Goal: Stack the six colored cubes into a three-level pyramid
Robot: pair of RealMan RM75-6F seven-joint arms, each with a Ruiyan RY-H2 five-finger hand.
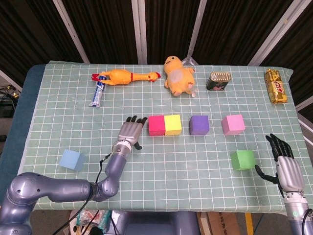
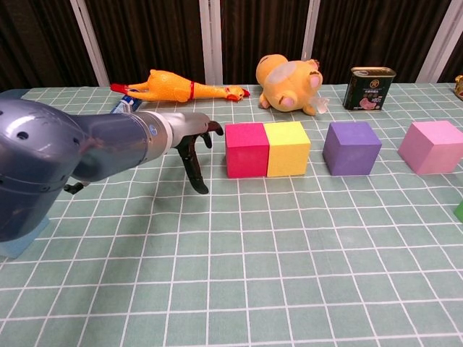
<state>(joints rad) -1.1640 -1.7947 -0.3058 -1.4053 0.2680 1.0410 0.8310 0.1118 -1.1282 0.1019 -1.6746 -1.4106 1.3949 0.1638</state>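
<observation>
Head view shows the left robot hand (image 1: pixel 131 132) empty, fingers spread, just beside the red cube (image 1: pixel 156 125), which touches the yellow cube (image 1: pixel 172 124) as an apparent base row; right robot hand (image 1: pixel 285 164) idle, open.

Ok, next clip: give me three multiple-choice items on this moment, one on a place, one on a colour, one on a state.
1. Where does the left hand sit?
A. just left of the red cube
B. on the blue cube
C. beside the tin can

2. Which colour is the cube touching the red one?
A. purple
B. green
C. yellow

3. How far along is the pyramid?
A. three levels stand
B. no cube is stacked; all lie on the table
C. two levels stand

Answers: 1 A, its fingertips lie beside the red cube's left face. 2 C, the yellow cube sits flush against it. 3 B, every cube rests singly on the cloth.
</observation>
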